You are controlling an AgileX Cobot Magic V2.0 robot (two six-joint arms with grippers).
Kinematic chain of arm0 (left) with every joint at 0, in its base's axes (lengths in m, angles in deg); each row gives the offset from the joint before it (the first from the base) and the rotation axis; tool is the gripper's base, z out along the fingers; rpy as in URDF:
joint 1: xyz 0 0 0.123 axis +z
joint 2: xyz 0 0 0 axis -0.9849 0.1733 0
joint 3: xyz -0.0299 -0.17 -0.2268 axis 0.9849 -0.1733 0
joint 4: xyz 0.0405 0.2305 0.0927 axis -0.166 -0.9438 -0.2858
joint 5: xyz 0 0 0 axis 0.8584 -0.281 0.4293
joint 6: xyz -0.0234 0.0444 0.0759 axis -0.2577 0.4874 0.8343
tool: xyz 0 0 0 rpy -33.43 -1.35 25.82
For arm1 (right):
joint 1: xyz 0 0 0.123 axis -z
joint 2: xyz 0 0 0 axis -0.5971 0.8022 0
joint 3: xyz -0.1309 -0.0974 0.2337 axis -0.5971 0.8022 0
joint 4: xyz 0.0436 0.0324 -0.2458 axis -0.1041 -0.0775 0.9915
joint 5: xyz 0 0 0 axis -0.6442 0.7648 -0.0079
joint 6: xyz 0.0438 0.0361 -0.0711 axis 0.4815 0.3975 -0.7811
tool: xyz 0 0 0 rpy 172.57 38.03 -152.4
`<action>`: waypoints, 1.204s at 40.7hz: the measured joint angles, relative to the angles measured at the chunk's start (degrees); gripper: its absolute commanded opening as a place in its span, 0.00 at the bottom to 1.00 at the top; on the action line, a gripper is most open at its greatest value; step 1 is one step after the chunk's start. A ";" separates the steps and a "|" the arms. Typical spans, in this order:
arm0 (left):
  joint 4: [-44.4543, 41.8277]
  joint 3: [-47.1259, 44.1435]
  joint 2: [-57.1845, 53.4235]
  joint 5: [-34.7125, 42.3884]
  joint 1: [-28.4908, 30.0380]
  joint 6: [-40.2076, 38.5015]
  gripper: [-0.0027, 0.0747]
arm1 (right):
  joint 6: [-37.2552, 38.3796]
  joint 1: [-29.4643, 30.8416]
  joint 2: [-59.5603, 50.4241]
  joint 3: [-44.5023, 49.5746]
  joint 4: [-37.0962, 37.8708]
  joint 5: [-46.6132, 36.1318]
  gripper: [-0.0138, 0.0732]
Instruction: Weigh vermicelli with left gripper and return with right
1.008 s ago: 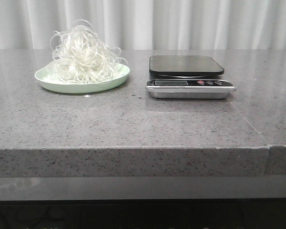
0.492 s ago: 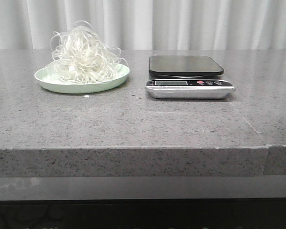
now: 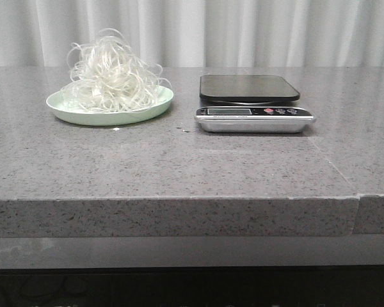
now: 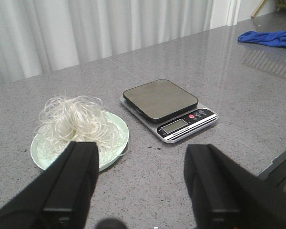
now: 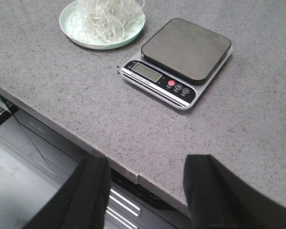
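The vermicelli (image 3: 112,78), a fluffy whitish bundle of curly strands, rests on a pale green plate (image 3: 64,109) at the back left of the table. To its right stands a kitchen scale (image 3: 251,102) with a bare black platform. Neither gripper shows in the front view. In the left wrist view my left gripper (image 4: 142,157) is open and empty, above the table short of the vermicelli (image 4: 76,125) and the scale (image 4: 169,105). The right wrist view shows my right gripper (image 5: 145,174) open and empty over the table's front edge, well short of the scale (image 5: 178,59) and the vermicelli (image 5: 105,14).
The grey stone table (image 3: 179,160) has a seam (image 3: 358,197) at its front right edge. A blue cloth (image 4: 271,38) lies far off to the right. White curtains (image 3: 243,29) hang behind the table. Below the front edge are metal frame parts (image 5: 24,138).
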 measured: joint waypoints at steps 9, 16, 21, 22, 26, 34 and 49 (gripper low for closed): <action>0.00 0.00 0.00 0.00 0.00 0.00 0.49 | 0.00 0.00 -0.39 0.00 0.00 0.33 0.55; -0.08 0.00 0.00 0.00 0.00 0.00 0.34 | 0.00 0.00 -0.39 0.00 0.00 0.33 0.34; -0.08 0.00 0.00 0.00 0.00 0.00 0.23 | 0.00 0.00 -0.39 0.00 0.00 0.33 0.34; -0.08 0.00 0.00 0.00 0.00 0.00 0.22 | 0.00 0.00 -0.39 0.00 0.00 0.33 0.34; -0.08 0.00 0.00 0.00 0.00 0.00 0.22 | 0.00 0.00 -0.39 0.00 0.00 0.33 0.34; -0.08 0.00 0.00 0.00 0.00 0.00 0.22 | 0.00 0.00 -0.39 0.00 0.00 0.33 0.34; -0.08 0.00 0.00 0.00 0.00 0.00 0.22 | 0.31 0.00 -0.39 0.00 0.00 0.33 0.34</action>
